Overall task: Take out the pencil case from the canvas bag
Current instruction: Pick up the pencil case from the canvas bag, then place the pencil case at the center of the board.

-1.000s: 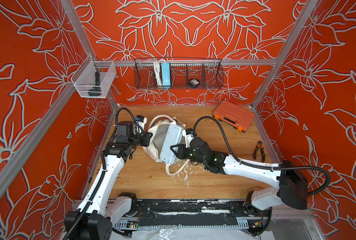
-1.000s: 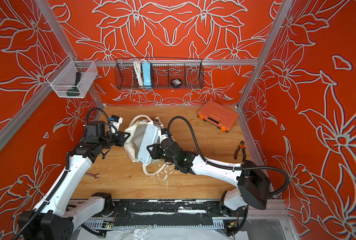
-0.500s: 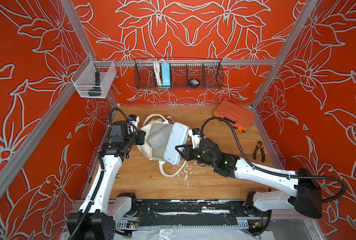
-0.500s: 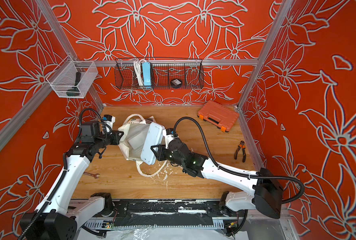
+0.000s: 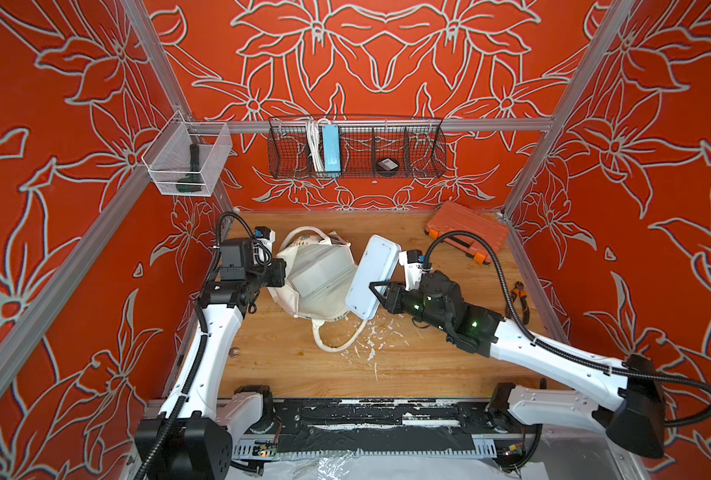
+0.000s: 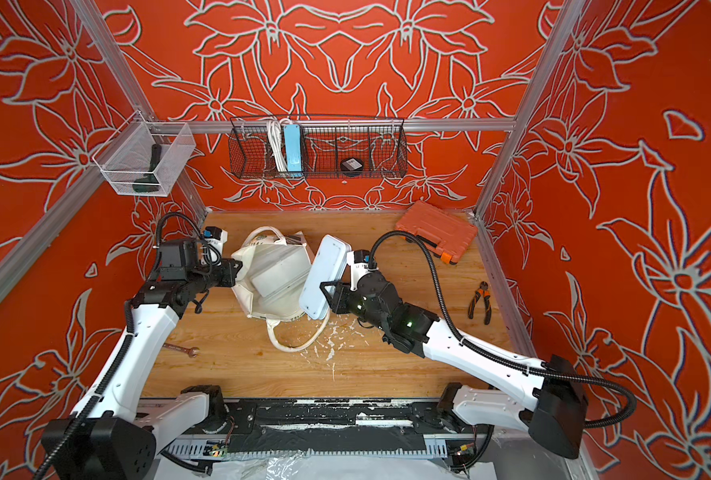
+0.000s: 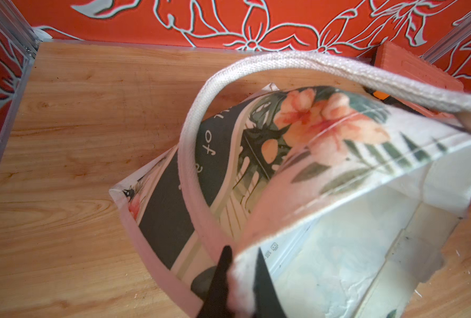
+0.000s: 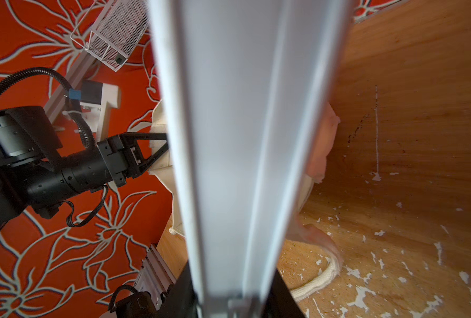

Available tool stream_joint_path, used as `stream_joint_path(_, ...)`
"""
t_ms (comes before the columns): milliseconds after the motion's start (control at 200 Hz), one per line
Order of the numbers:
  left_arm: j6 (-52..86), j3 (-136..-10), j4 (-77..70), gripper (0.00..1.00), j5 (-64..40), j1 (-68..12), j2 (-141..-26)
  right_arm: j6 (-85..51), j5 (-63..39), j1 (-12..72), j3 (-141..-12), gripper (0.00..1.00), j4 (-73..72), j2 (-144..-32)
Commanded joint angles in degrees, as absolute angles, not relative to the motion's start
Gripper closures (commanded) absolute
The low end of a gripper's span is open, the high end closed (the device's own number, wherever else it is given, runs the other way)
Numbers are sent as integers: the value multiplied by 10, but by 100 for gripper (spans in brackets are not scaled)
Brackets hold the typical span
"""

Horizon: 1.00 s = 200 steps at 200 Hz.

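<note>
The cream canvas bag (image 5: 309, 300) lies on the wooden table with its mouth held open; its floral printed side (image 7: 297, 129) and a thick white handle (image 7: 284, 63) show in the left wrist view. My left gripper (image 5: 281, 272) is shut on the bag's left rim, with cloth pinched between its fingers (image 7: 220, 275). The pencil case (image 5: 372, 276), a flat pale blue-white box, hangs tilted in the air over the bag's right rim. My right gripper (image 5: 376, 293) is shut on the case's right long side, and the case (image 8: 245, 137) fills the right wrist view.
An orange tool case (image 5: 466, 230) sits at the back right and pliers (image 5: 520, 297) lie by the right wall. A small wrench (image 6: 179, 349) lies near the left arm. A wire basket (image 5: 356, 147) and a clear bin (image 5: 187, 160) hang on the walls. White flecks dot the table's middle.
My right gripper has carried the pencil case to the right, from over the bag's middle to its right rim. The left gripper has kept its hold on the bag's rim.
</note>
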State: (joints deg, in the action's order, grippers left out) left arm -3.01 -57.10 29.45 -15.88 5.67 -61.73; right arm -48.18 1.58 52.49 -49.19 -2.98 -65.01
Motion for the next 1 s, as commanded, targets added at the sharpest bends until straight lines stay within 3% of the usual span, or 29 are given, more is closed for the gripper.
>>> stream_joint_path(0,-41,-546,331,100,-132,63,-617,-479,33,510,-487,76,-13,-638)
stream_joint_path(155,-24,-539,347,100,-171,64,-626,-480,33,483,-503,76,15,-639)
stream_joint_path(996,-21,-516,350,100,-180,63,-616,-454,-33,342,-592,77,51,-726)
